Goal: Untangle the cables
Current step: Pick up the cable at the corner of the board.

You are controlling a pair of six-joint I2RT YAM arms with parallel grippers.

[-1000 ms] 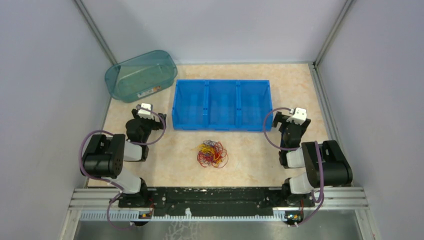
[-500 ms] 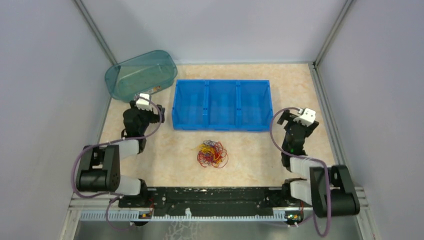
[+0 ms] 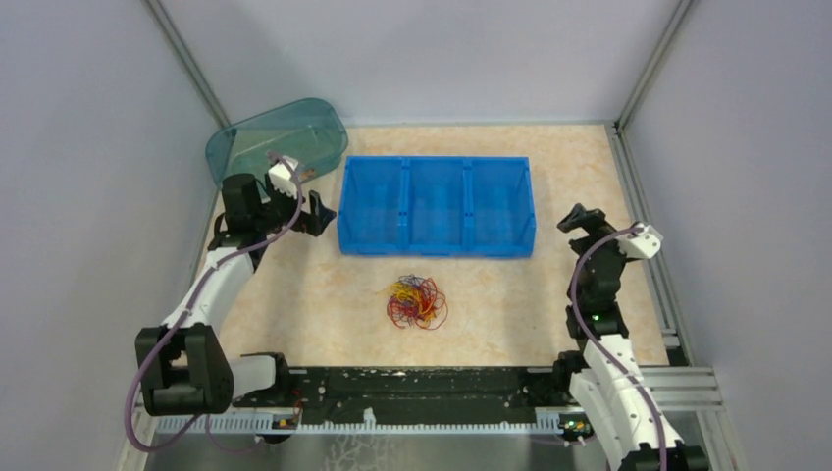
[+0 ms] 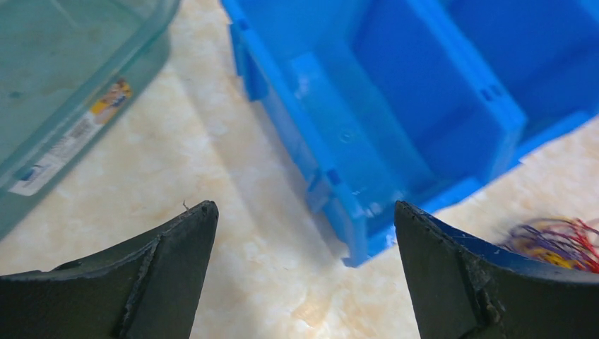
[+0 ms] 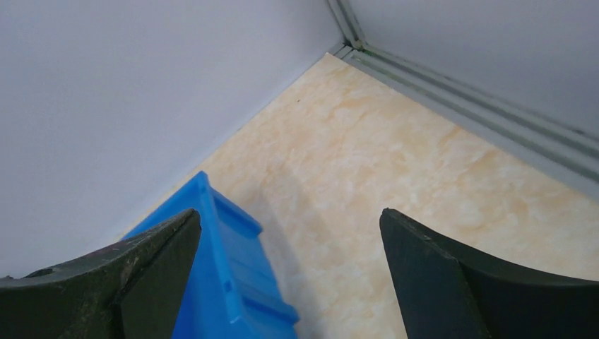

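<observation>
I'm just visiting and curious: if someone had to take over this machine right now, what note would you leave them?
Left gripper: open, empty, by the left end of the blue bin, near the green tub.
Right gripper: open, empty, off the bin's right end.
Cables: one tangled red, yellow and dark bunch on the table in front of the bin, touched by neither gripper.
Done: nothing; all three bin compartments look empty.
Left: pull the strands apart.

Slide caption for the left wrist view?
Open left hand over beige table, blue plastic bin ahead, thin tangled cables right.
</observation>
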